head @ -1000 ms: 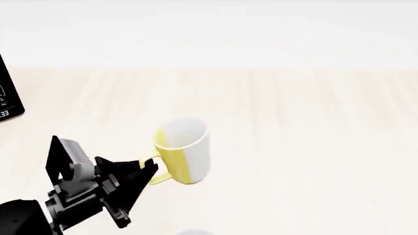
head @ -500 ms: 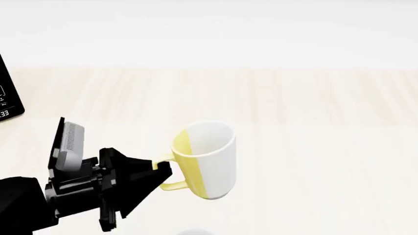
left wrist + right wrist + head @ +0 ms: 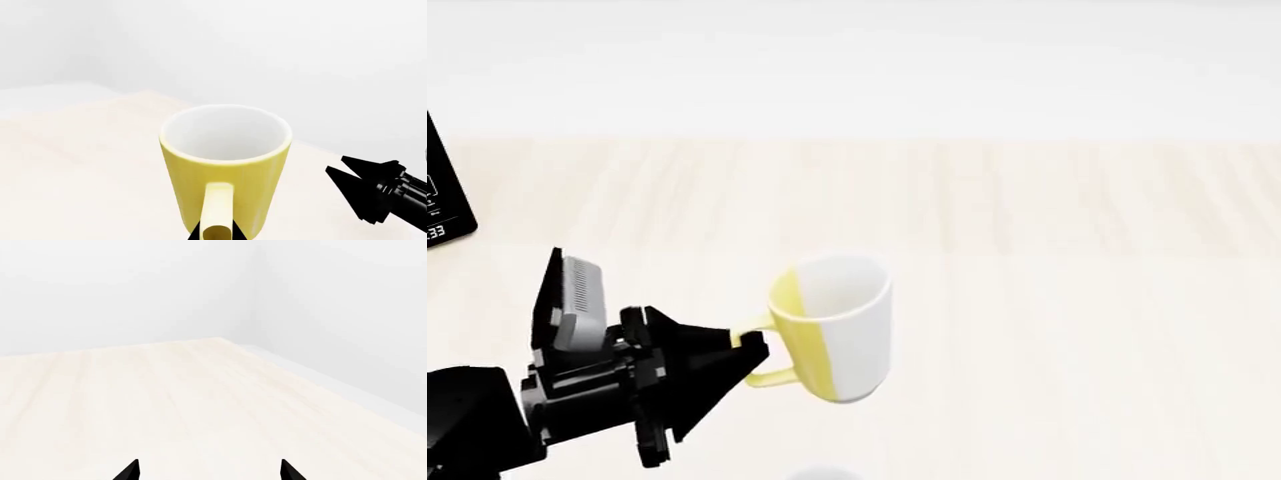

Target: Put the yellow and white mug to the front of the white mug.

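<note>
The yellow and white mug (image 3: 834, 330) hangs upright in the air above the pale wood table (image 3: 1068, 260). My left gripper (image 3: 747, 350) is shut on its yellow handle. In the left wrist view the mug (image 3: 223, 160) shows its yellow side and white inside, with the handle (image 3: 217, 215) between the left gripper's (image 3: 217, 234) black fingers. A pale sliver at the bottom edge of the head view (image 3: 821, 473) may be the white mug; I cannot tell. My right gripper (image 3: 210, 471) is open and empty over bare table, and it shows beside the mug in the left wrist view (image 3: 337, 166).
A black device (image 3: 443, 195) stands at the left edge of the table. White walls rise behind the table, whose far edge and corner show in the right wrist view (image 3: 227, 340).
The left gripper carried the mug right and toward me, then in the last half second shifted it slightly back left and lower. The grip on the handle is unchanged.
</note>
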### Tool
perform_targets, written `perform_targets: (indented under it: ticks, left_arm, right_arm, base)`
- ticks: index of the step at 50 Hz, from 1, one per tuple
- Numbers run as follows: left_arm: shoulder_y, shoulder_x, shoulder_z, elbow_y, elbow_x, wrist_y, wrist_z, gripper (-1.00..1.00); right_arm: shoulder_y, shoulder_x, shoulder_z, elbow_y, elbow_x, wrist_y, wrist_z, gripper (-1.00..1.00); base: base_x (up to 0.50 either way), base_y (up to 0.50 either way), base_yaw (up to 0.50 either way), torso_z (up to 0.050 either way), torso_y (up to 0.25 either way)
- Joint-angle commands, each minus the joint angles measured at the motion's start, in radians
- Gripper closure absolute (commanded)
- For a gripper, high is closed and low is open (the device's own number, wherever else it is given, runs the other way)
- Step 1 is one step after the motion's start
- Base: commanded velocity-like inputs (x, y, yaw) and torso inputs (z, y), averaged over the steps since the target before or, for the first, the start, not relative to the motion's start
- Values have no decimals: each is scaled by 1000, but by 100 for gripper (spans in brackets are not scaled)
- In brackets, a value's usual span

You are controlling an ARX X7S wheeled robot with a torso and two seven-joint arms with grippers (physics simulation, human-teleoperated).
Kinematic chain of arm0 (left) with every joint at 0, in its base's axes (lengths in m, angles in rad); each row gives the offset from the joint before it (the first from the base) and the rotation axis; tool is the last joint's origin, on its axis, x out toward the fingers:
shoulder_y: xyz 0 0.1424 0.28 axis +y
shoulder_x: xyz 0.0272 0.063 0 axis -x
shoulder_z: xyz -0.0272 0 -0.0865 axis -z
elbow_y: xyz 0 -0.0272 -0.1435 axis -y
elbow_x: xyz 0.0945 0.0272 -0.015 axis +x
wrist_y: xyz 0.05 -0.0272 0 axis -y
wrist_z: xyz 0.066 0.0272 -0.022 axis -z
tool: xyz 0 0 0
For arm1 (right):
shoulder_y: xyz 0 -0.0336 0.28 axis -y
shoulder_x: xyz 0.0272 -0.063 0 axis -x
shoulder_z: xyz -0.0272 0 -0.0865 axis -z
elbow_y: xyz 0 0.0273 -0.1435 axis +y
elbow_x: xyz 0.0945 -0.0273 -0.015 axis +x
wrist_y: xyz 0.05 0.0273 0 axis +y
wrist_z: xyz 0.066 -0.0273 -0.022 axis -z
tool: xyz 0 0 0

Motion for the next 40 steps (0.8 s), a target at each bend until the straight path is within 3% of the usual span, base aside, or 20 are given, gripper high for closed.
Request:
perform_targets:
  ticks: [1,23,40]
  left_arm:
    - [-16,17,11,-87,38,69,-5,100]
    - [-13,53,101,-296,190,281,-37,100]
    - [-48,104,71,-508,204,413,-11,100]
  right_arm:
    - [3,3,-9,5,-2,0,3,-100]
    - [5,8,-23,6,-4,-2,8,-100]
    - [-1,13,-28,-8,-2,0,15,-100]
  base:
    - [0,0,0,0,0]
    - [0,0,0,0,0]
    - [0,0,0,0,0]
